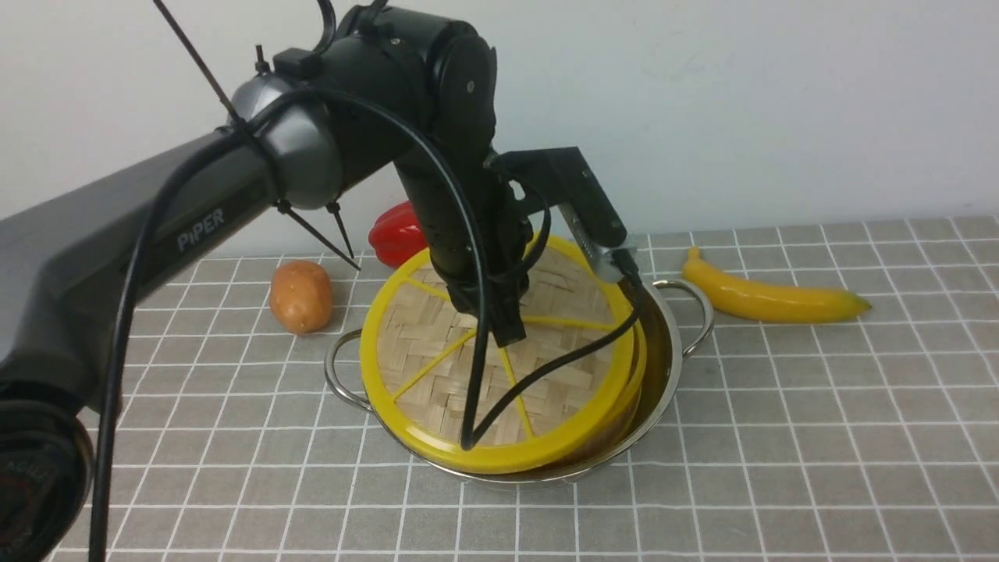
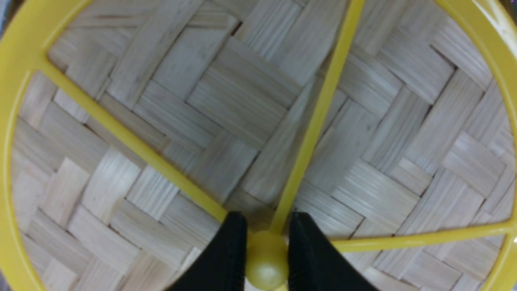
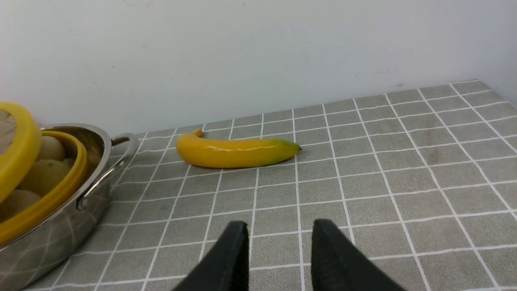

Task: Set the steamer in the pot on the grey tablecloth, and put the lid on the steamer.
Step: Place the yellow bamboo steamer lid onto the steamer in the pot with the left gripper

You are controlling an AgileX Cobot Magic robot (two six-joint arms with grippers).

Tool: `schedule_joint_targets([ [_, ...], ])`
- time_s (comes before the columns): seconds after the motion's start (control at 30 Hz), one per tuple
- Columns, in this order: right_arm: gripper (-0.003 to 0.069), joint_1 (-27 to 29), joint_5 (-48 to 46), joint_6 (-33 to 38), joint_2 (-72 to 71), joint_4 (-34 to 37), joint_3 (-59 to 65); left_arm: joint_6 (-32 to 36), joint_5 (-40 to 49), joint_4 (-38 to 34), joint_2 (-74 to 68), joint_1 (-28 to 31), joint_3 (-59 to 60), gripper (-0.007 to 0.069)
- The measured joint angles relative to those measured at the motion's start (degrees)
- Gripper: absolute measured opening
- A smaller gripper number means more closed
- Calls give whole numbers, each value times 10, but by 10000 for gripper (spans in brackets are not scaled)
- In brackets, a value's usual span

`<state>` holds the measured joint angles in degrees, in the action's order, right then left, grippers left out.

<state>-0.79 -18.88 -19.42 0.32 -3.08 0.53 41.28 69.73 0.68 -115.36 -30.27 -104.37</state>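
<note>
While lid (image 1: 437, 351) tilts, near edge overhangs pot (image 1: 673, 373) rim.

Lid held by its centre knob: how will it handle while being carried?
Likely stiff: the lid looks flat though the left gripper pinches only its knob. Probably light, being thin woven bamboo. It is tilted over the steamer, so it may swivel on that smooth round knob.

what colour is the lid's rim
Yellow; the lid shows best in the left wrist view.
</note>
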Motion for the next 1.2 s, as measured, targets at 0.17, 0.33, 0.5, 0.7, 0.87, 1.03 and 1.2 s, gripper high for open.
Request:
schedule_joint_targets([
  [0.17, 240, 0, 0, 0, 0, 0, 0, 31, -43, -7, 0, 0, 0, 124],
  [0.33, 240, 0, 0, 0, 0, 0, 0, 45, -48, -14, -4, 0, 0, 124],
  [0.5, 240, 0, 0, 0, 0, 0, 0, 46, -41, -7, -17, 0, 0, 124],
  [0.7, 240, 0, 0, 0, 0, 0, 0, 48, -63, 7, -19, 0, 0, 124],
  [0.87, 240, 0, 0, 0, 0, 0, 0, 61, -73, 7, -19, 0, 0, 124],
  [1.03, 240, 0, 0, 0, 0, 0, 0, 73, -83, 6, -20, 0, 0, 124],
  [1.2, 240, 0, 0, 0, 0, 0, 0, 90, -86, 4, -20, 0, 0, 124],
])
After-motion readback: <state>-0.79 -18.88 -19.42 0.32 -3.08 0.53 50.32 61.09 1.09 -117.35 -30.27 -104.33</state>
